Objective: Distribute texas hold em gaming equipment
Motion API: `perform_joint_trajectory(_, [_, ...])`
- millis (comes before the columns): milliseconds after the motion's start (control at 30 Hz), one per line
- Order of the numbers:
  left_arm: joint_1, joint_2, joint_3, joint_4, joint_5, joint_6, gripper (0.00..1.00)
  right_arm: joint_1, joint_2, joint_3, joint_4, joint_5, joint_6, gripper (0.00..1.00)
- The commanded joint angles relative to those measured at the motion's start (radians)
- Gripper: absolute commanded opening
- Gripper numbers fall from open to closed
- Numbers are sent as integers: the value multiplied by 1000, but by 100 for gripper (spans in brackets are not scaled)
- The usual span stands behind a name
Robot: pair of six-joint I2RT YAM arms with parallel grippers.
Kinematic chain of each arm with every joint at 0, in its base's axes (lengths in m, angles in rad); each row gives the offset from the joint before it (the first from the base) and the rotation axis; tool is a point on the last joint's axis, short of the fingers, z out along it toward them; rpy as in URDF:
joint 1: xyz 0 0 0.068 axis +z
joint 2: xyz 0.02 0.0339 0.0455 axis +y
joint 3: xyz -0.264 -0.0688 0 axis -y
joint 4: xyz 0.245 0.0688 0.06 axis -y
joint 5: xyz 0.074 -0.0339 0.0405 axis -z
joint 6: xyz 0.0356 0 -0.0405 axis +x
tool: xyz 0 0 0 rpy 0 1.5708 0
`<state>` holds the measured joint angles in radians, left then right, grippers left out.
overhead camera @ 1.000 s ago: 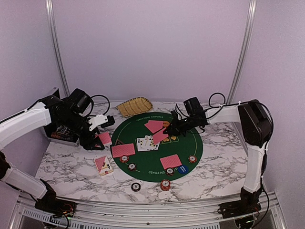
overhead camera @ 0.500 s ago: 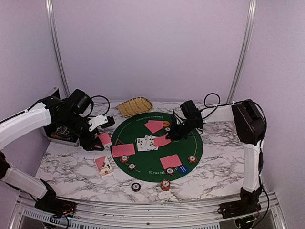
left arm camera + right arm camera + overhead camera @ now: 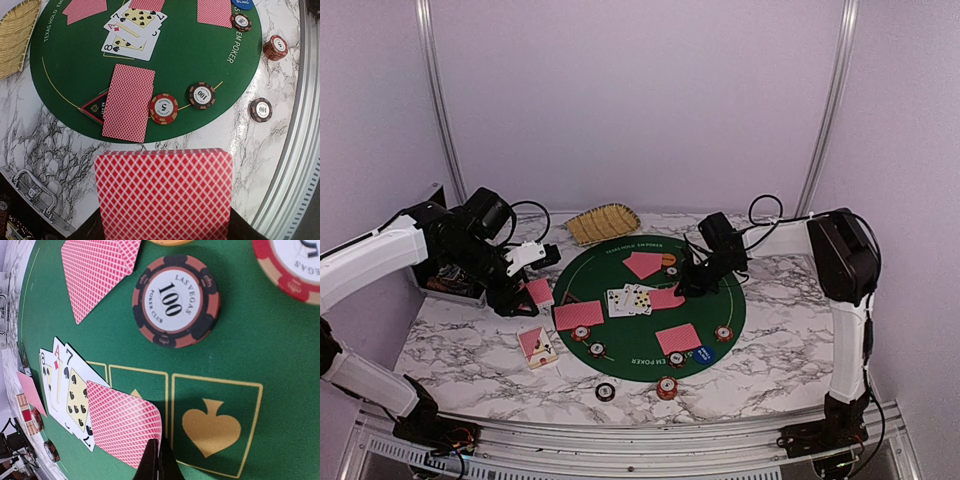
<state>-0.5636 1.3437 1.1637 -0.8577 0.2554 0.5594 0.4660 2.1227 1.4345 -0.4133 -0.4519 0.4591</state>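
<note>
**Mid-deal, right arm low**

Right gripper closed on one edge of a red-backed card, low on the green mat, overlapping the face-up cards. Contact with the felt: cannot tell. Card judged thin, light, bendy, slick; pinch an edge, lightly. Back is a red diamond lattice. Left gripper clamps more red-backs beside the mat.

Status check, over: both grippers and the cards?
Left gripper holding red-backed card above marble left of mat. Right gripper shut on face-down card, its edge lapping the face-up cards. Nothing in the way.
</note>
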Motion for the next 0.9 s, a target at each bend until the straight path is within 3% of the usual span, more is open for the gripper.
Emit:
perform_joint_trajectory(0, [4, -7, 12, 3, 29, -10, 0, -5, -20, -23, -43, 82, -23, 0])
perform_joint_trajectory(200, [4, -11, 8, 2, 26, -10, 0, 2, -13, -6, -65, 123, -42, 12])
perform_joint_trajectory(767, [4, -33, -7, 2, 36, -8, 0, 38, -57, 56, -133, 225, -56, 66])
perform_joint_trajectory(867, [4, -33, -10, 2, 38, -9, 0, 40, -74, 73, -145, 225, -57, 71])
